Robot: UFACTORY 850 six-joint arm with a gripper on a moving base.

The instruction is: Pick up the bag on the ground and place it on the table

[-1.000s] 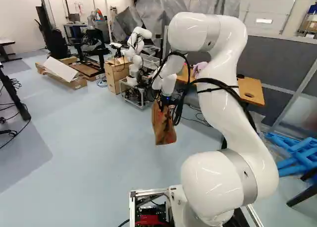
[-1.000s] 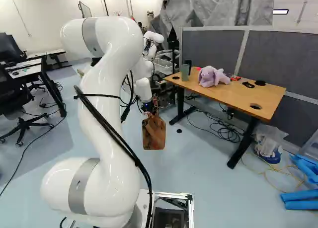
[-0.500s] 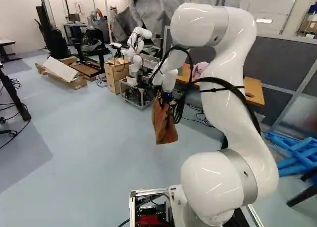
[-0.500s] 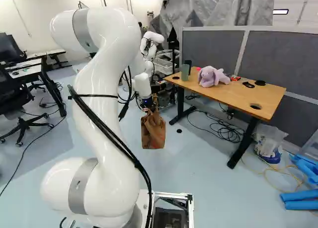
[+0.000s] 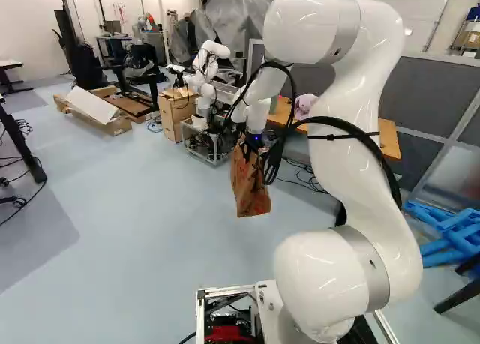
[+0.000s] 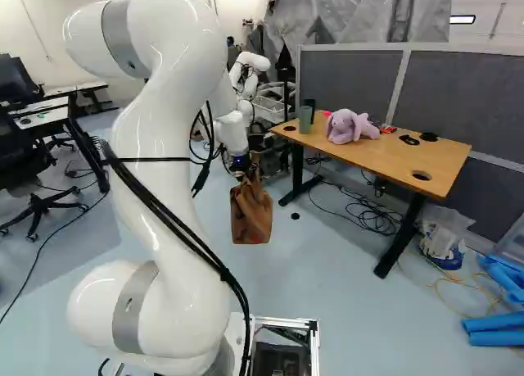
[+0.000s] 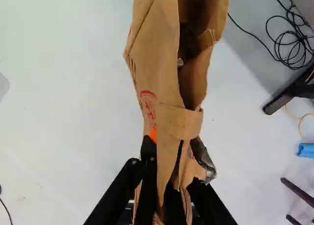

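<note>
Arm (image 6: 184, 130) bent high, the robot has its fingers (image 7: 148, 151) pinched around the paper bag (image 5: 250, 183) near its mouth, presumably so it can hang freely and be set down base first. It dangles over the floor (image 5: 150, 231), short of the table (image 6: 368, 153). Against the earlier frames, the elbow sits higher and the bag has risen slightly with it. Beyond, a plush toy (image 6: 348, 126) occupies the tabletop, so placement probably needs room beside it.

Table (image 6: 378, 156) with purple plush toy (image 6: 347, 128), cup (image 6: 304, 120), small dark items (image 6: 409, 140).
</note>
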